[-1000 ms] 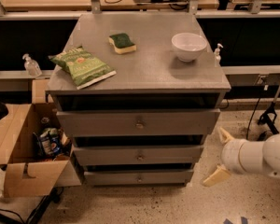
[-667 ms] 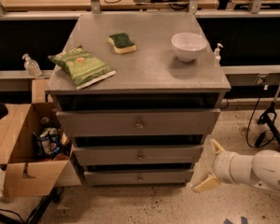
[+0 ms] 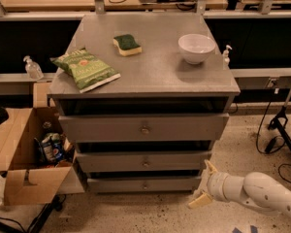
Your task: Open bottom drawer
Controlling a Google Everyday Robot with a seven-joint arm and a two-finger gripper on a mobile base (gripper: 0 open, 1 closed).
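Observation:
The bottom drawer (image 3: 136,184) is the lowest and narrowest grey front of the cabinet, with a small round knob (image 3: 145,184) at its centre; it sits flush and closed. My gripper (image 3: 204,183) is low at the right, just off the drawer's right end, its cream fingers (image 3: 200,200) spread open and pointing left with nothing between them. The white arm reaches in from the lower right corner.
Two larger drawers (image 3: 144,128) sit above. On the cabinet top lie a green chip bag (image 3: 84,69), a sponge (image 3: 126,44) and a white bowl (image 3: 196,47). An open cardboard box (image 3: 24,154) stands left. Cables and a stand (image 3: 281,125) are at the right.
The arm has moved left and down across the floor, bringing the gripper from the right edge of the view to the cabinet's lower right corner. The drawers have not moved.

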